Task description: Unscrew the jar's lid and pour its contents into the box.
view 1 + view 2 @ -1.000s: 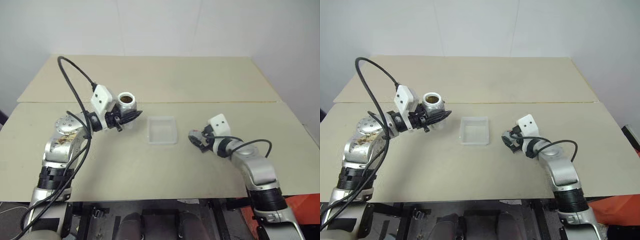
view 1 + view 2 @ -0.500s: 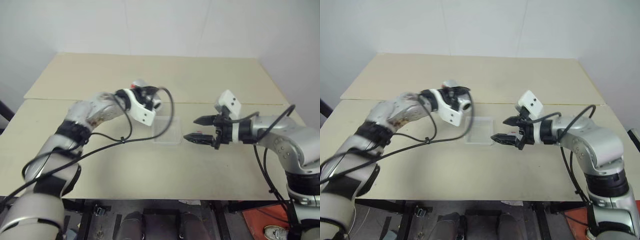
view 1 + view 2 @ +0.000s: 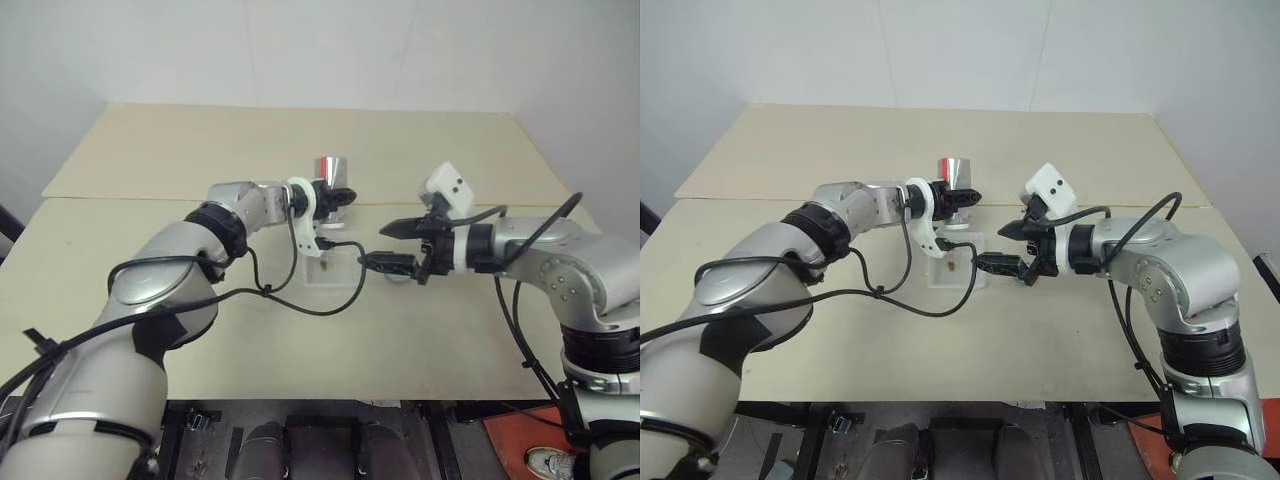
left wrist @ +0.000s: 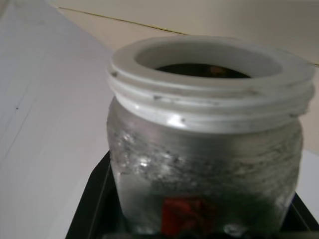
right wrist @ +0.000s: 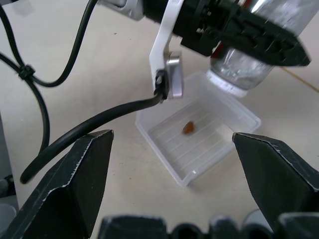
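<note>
Left gripper (image 3: pixel 965 197) is clamped tight on the jar (image 3: pixel 955 172), and the jar is now held inverted just above the box (image 5: pixel 224 139); a second ago it was upright, well off to the left of the box, mouth up. Wrist has been rolled right over and the arm swung across, so the white threaded neck now points down at the box's far edge, as seen in the rt wrist view. In the left wrist view the neck is bare, no cap on it, so unscrewing is taken as done.

One small brown bit of the contents (image 5: pixel 188 127) is lying on the box floor, near its middle. Pour is judged to be under way or nearly complete; whether anything is left inside the jar can't be told, the mouth being dark.

Right gripper (image 3: pixel 1005 247) is held wide open, nothing between its fingers, hovering just to the right of the box, tips toward it. It has been lifted off the table since a second ago.

Lid can't be placed with certainty.
</note>
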`<action>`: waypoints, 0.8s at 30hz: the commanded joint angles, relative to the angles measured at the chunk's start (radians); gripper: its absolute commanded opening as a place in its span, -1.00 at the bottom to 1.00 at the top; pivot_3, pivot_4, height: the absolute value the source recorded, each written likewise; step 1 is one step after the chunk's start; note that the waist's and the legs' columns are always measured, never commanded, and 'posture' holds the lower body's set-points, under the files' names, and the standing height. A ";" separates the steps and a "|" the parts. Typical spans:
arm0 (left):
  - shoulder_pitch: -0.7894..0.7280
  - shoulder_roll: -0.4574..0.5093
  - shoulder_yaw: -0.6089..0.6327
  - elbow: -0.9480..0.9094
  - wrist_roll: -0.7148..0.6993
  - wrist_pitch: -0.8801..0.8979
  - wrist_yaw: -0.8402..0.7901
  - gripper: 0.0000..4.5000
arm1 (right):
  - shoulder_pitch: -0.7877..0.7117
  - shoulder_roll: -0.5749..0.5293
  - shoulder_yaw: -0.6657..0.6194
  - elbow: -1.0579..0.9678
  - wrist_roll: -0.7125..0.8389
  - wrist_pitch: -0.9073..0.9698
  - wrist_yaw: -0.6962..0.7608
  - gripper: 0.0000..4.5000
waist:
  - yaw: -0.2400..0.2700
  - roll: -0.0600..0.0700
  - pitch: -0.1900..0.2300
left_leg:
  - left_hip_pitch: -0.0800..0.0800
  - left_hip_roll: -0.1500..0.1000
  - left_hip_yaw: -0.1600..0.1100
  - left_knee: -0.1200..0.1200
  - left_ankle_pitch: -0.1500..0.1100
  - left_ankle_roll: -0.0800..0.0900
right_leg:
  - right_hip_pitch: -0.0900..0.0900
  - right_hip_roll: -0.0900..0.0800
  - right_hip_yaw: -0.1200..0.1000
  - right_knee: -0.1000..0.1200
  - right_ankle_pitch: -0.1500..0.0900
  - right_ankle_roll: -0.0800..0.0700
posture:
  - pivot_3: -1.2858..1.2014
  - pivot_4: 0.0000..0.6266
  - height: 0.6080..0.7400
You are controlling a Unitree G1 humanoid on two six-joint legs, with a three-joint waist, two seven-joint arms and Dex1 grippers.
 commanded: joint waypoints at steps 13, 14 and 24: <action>-0.010 0.167 0.299 -0.004 -0.410 -0.202 -0.206 -0.14 | -0.017 -0.014 -0.055 0.003 0.029 -0.051 -0.005 0.98 | -0.005 0.000 0.000 | 0.000 0.000 -0.002 0.001 0.000 0.000 | -0.001 0.000 0.001 0.001 0.000 0.000 | 0.03 -0.52 1.00; 0.011 0.191 0.354 -0.006 -0.483 -0.216 -0.272 -0.14 | -0.015 -0.016 -0.057 0.005 0.025 -0.063 -0.003 0.98 | -0.007 0.000 0.000 | 0.000 0.001 -0.002 0.001 0.000 0.000 | -0.002 0.000 0.001 0.001 0.000 0.000 | 0.03 -0.52 1.00; 0.502 0.162 1.042 -0.532 -1.561 0.439 -1.150 -0.14 | 0.013 -0.031 -0.052 0.041 -0.021 -0.214 0.033 0.98 | -0.010 0.000 0.000 | 0.000 0.003 0.000 0.006 0.000 0.000 | 0.002 0.000 -0.001 0.006 0.000 0.000 | 0.03 -0.52 1.00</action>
